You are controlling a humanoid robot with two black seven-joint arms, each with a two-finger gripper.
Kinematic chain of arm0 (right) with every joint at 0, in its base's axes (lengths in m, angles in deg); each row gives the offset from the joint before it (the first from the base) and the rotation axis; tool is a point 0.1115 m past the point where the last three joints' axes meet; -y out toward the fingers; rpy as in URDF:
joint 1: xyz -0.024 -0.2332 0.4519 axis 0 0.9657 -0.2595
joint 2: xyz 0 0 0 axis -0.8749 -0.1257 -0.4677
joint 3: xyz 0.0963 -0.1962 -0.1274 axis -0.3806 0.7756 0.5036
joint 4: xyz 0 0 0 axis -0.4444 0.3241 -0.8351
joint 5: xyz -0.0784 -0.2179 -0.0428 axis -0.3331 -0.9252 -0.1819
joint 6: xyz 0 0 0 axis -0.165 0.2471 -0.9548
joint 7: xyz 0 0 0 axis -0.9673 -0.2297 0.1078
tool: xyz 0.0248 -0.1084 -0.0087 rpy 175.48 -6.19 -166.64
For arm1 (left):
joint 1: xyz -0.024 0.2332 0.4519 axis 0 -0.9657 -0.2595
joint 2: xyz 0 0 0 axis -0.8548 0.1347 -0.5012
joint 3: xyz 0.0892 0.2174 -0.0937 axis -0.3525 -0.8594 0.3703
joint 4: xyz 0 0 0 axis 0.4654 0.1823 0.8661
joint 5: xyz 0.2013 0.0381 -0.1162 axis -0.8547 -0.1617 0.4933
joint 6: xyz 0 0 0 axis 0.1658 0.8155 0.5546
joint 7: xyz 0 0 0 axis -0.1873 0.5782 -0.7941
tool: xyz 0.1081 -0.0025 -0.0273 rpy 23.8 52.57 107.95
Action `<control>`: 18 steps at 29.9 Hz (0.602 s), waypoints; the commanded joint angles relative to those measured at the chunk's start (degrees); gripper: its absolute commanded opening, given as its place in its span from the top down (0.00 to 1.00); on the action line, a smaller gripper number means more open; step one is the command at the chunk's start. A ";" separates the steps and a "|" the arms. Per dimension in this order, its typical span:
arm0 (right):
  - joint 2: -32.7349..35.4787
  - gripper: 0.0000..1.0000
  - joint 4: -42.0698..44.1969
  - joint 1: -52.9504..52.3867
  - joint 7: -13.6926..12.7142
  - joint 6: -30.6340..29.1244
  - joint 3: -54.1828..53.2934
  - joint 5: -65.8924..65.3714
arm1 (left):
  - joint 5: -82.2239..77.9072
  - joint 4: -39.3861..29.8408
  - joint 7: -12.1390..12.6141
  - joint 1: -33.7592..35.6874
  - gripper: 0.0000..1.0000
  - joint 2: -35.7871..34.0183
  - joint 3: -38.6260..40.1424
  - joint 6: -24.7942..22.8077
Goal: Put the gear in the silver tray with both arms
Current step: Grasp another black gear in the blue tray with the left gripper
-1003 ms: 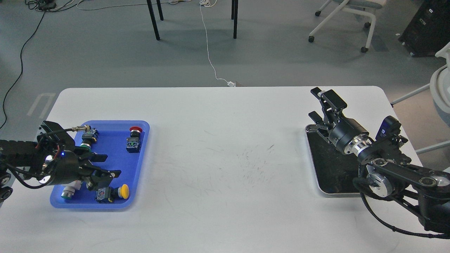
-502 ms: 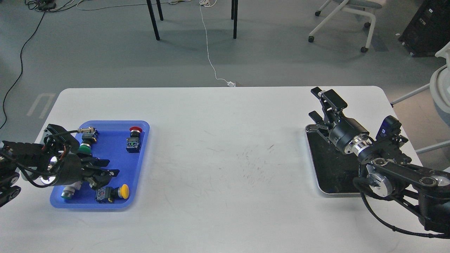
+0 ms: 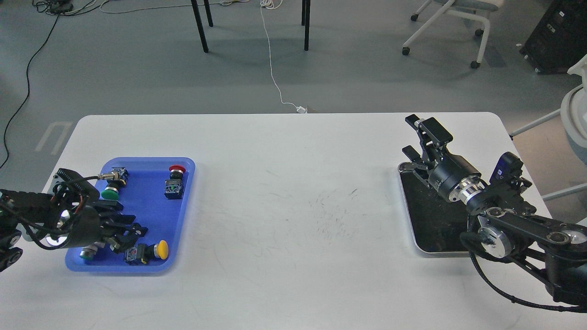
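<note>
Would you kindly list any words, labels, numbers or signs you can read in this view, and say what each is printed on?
No text here can be read.
Right end effector: no lettering can be made out on its black body.
Push-button switches in the blue tray: coloured caps and small markings, too small to read.
Left end effector: dark, no legible marking.
Silver tray: no label visible.

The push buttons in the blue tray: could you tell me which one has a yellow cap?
The yellow button at the tray's near right corner, lying on its side; the others have red or green caps.
</note>
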 commanded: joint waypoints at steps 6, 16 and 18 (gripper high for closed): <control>0.00 0.03 -0.09 0.07 0.00 0.00 -0.01 0.00 | 0.00 1.93 0.00 -0.10 0.61 0.35 -0.52 1.05; 0.00 0.03 -0.09 -0.02 0.00 0.00 -0.10 0.00 | 0.00 1.93 0.00 -0.01 0.87 0.35 -0.44 1.23; 0.09 0.03 -0.09 0.07 0.00 0.00 -0.10 0.00 | 0.00 1.49 0.00 0.25 0.87 0.35 -0.35 1.23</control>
